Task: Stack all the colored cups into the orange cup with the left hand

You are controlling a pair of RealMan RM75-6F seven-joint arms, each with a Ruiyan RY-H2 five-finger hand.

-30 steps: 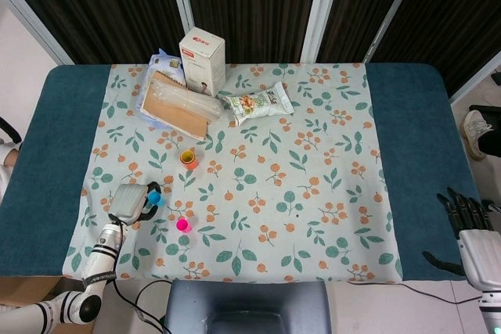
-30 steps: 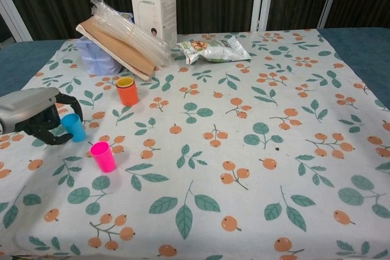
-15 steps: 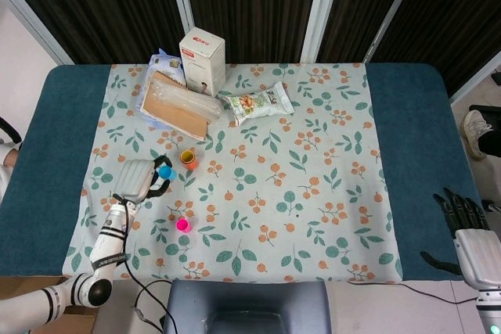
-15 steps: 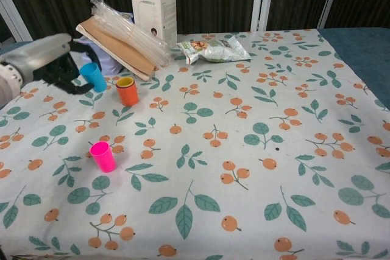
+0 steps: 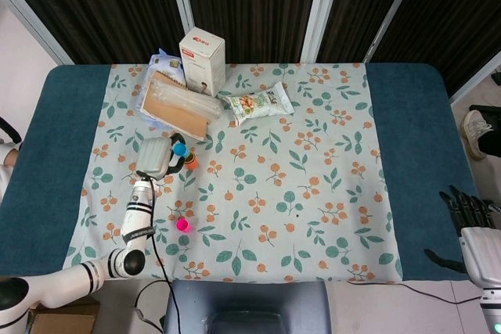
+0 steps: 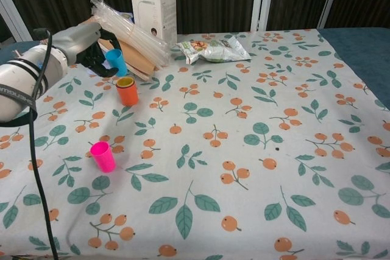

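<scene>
My left hand (image 6: pixel 91 50) holds the blue cup (image 6: pixel 116 62) up in the air. The fingers are wrapped around it. The blue cup is tilted and sits just above the orange cup (image 6: pixel 127 91). The orange cup stands upright on the table (image 5: pixel 407 162), toward the far left part of the flowered cloth (image 6: pixel 244 150). I can see something yellow inside its rim. The pink cup (image 6: pixel 102 156) stands alone on the cloth, closer to the near edge and well apart from the orange cup. My right hand (image 5: pixel 470 224) is off past the near right corner of the table. Its fingers are spread apart and it holds nothing. A white box (image 5: pixel 202 60), a snack bag (image 5: pixel 258 103) and a pile of clear wrapped packs (image 6: pixel 122 35) lie near the far edge.
</scene>
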